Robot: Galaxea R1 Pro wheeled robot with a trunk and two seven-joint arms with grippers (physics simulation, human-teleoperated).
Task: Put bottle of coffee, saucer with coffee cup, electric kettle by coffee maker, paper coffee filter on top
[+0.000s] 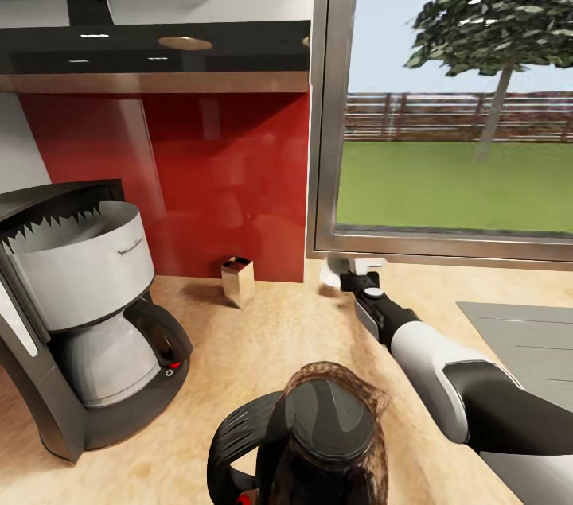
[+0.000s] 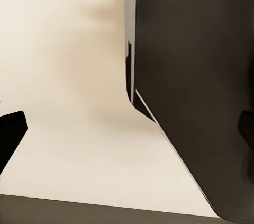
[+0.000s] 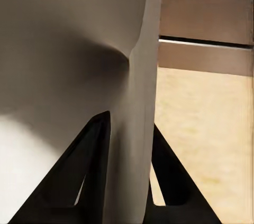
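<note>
Off-white coffee cup (image 3: 69, 75) sits pinched between the right gripper (image 1: 344, 273) fingers (image 3: 95, 176), held low over the kitchen countertop (image 1: 294, 330) near the window frame (image 1: 326, 91). The coffee maker (image 1: 79, 306) stands well apart, the electric kettle (image 1: 318, 441) nearer. Whether the left gripper (image 2: 127, 139) is spread, I cannot tell

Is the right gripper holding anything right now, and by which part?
Yes: the right gripper is shut on the coffee cup, its fingers pinching part of the cup, by the window over the kitchen countertop.
</note>
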